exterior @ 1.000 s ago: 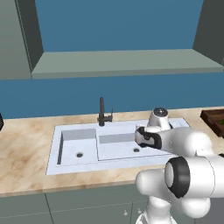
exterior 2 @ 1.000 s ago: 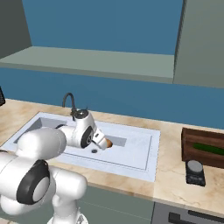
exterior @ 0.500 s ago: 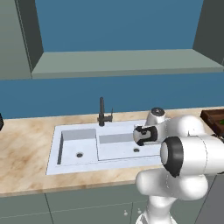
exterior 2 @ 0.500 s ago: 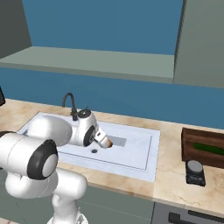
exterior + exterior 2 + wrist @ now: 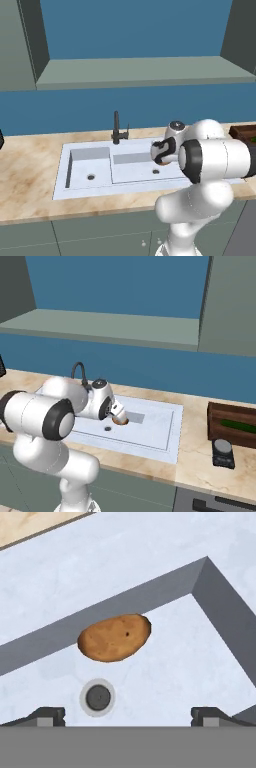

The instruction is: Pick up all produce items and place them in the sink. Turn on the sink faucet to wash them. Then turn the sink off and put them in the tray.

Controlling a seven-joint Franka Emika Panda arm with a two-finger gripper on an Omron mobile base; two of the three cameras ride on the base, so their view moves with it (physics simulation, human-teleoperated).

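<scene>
The brown potato (image 5: 115, 637) lies in the larger basin of the pale sink (image 5: 200, 662), against its wall and just past the dark drain (image 5: 98, 697). My gripper (image 5: 128, 717) hovers over it, open, with one fingertip (image 5: 47, 714) on each side and nothing between them. From the right base view the potato (image 5: 120, 420) peeks out under my hand above the sink (image 5: 160, 428). The dark green cucumber (image 5: 239, 426) rests in the brown tray (image 5: 220, 411) on the counter to the right. The black faucet (image 5: 117, 128) stands behind the basins.
A small black device (image 5: 223, 452) sits on the counter in front of the tray. The marble counter (image 5: 30, 170) runs around the sink, with a blue wall and a grey shelf above. My own white elbow bulks large over the sink's right side.
The arm's elbow has moved up, while the hand stays low over the large basin. The gripper remains open and the potato has not moved.
</scene>
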